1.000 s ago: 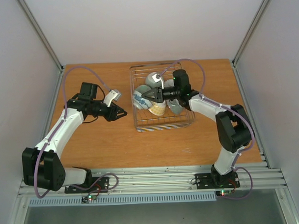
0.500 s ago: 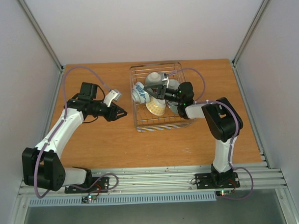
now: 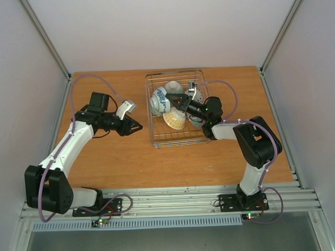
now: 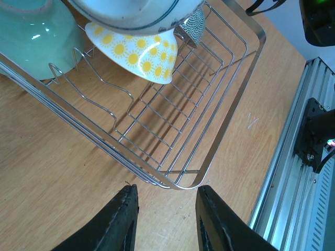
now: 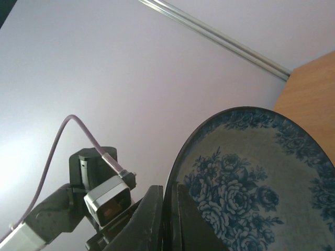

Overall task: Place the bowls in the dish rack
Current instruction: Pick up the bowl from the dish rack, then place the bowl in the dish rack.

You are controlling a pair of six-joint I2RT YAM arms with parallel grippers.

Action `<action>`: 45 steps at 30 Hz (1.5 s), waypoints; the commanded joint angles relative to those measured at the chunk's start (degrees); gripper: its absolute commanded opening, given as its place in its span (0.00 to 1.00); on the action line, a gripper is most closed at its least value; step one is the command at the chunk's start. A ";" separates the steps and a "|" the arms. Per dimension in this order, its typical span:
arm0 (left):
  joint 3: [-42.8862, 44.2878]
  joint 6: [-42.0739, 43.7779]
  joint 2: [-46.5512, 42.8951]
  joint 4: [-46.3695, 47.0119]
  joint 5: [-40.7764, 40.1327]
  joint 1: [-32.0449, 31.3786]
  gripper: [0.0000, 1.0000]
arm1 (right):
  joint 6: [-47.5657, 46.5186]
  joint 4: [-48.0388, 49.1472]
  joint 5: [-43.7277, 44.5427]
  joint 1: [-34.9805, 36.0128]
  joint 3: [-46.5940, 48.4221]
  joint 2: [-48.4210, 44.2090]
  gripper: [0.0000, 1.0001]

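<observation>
Over rack: right gripper (image 3: pixel 177 100) clamped on rim of blue-patterned bowl (image 3: pixel 159 100), bowl tilted on edge inside dish rack (image 3: pixel 155 138)
Rack spot: far middle of table (image 3: pixel 113 160), between the arms
Left gripper (image 3: pixel 138 126): fingers apart, holding nothing, hovers just off the rack's near-left side
Step, my read: seating the blue bowl among the tines
Do it well: lower the rim into a free slot, keep off the yellow flowered bowl (image 4: pixel 138 55), let go only once it leans steady
Bowl count: four sure in the rack – blue-patterned, yellow flowered, celadon green (image 4: pixel 31 36), dotted (image 4: pixel 194 25); a fifth likely, partly hidden behind the gripper
Bowls on table: none seen
Racks: one
</observation>
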 commanded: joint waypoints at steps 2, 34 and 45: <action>-0.24 0.64 -1.24 1.04 1.21 0.48 0.32 | 2.37 4.35 6.92 3.10 -1.13 -2.03 0.01; -0.33 0.58 -2.64 0.80 2.15 0.48 0.31 | 4.95 4.40 16.23 7.27 -4.87 1.92 0.01; -0.42 0.72 -2.90 0.95 2.14 0.48 0.32 | 5.36 4.43 19.34 7.97 -5.06 4.90 0.01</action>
